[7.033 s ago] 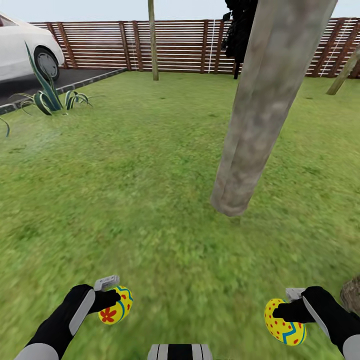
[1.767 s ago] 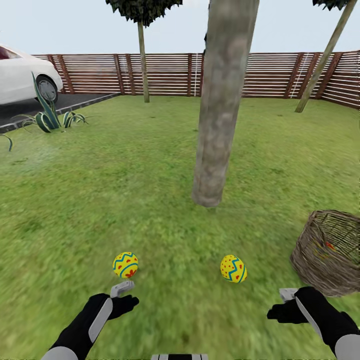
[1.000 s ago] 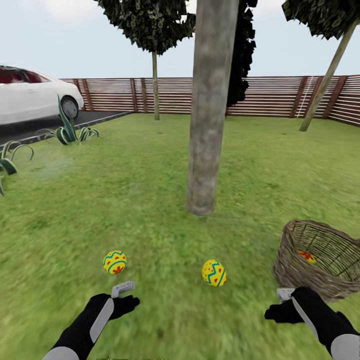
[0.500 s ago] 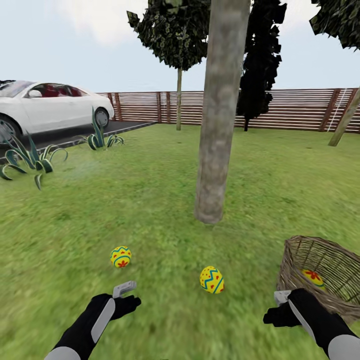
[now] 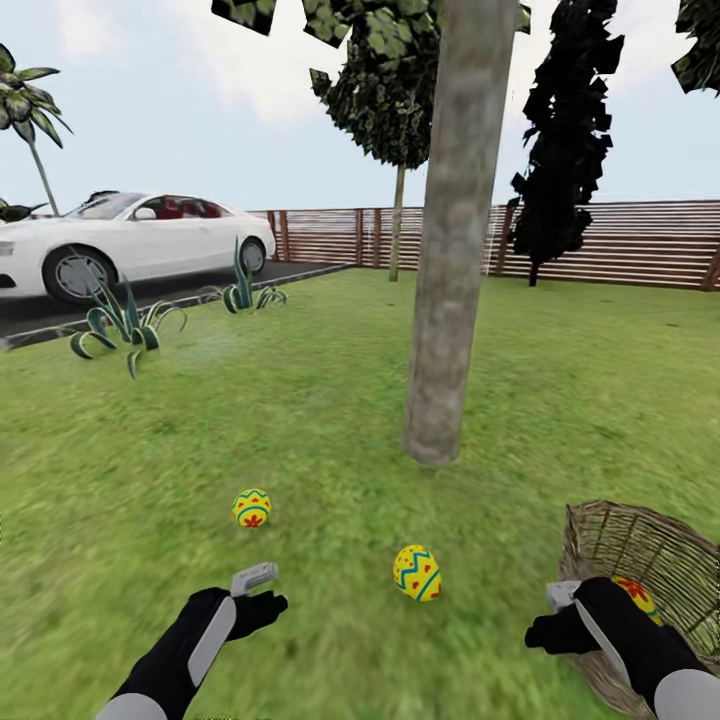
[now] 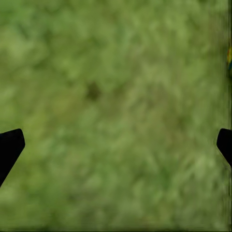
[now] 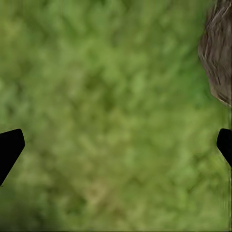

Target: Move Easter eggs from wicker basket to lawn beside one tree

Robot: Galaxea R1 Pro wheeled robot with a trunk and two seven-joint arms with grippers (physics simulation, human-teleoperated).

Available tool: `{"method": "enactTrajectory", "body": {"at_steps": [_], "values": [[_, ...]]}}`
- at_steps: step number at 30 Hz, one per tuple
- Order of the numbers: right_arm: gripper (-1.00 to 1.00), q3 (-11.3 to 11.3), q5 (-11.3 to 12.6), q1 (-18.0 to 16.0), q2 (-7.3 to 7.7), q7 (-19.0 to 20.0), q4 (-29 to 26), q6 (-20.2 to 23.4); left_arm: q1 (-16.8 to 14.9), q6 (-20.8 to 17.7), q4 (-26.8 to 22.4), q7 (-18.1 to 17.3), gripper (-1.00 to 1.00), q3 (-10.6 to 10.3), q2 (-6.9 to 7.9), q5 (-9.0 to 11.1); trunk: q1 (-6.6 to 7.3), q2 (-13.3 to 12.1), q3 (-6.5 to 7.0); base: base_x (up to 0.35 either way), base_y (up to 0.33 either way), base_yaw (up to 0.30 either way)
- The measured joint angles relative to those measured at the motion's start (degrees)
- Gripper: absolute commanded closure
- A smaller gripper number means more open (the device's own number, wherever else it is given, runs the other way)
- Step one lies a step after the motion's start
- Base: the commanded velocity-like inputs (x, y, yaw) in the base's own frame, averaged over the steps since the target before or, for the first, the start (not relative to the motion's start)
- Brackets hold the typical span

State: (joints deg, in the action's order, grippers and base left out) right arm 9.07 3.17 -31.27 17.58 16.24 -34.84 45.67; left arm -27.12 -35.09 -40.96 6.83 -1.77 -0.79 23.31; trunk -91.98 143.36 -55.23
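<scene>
From the head camera I've got two Easter eggs down on the lawn: one just ahead of my left gripper, one between my hands, both near the tree. The third egg sits in the wicker basket, just beyond my right gripper. Left wrist: fingertips spread wide over grass, nothing held. Right wrist: spread wide too, empty, basket weave at the edge. Two eggs left, I reckon.
</scene>
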Motion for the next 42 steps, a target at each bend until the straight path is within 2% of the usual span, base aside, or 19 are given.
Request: {"method": "enactTrajectory", "body": {"at_steps": [11,24,29,37,42], "values": [[-1.0,-0.2,0.2,0.0,0.06,0.3,0.0,-0.2,0.0,0.1,0.0,0.0,-1.0,0.0,-0.21,0.0,0.29,-0.2,2.44,-0.11,-0.342,0.01],[-1.0,-0.1,0.4,0.0,-0.02,0.2,0.0,0.2,0.0,0.2,0.0,0.0,-1.0,0.1,-0.3,0.0,3.14,-5.4,4.78,-0.107,-0.342,0.239],[-1.0,-0.1,0.3,0.0,-0.01,0.3,0.0,0.2,0.0,0.4,0.0,0.0,-1.0,0.1,-0.97,0.1,4.24,-7.4,5.67,-0.07,-0.333,0.21],[-1.0,0.0,0.1,0.0,-0.09,0.3,0.1,0.1,0.0,0.5,0.0,-0.1,-1.0,0.3,-0.91,0.4,5.97,-10.6,7.11,-0.153,-0.039,0.006],[-1.0,-0.1,0.1,0.0,-1.01,0.2,0.1,0.1,0.0,0.5,0.0,-0.1,-1.0,0.3,-0.93,0.4,7.07,-12.6,8.0,-0.341,0.0,0.0]]}}
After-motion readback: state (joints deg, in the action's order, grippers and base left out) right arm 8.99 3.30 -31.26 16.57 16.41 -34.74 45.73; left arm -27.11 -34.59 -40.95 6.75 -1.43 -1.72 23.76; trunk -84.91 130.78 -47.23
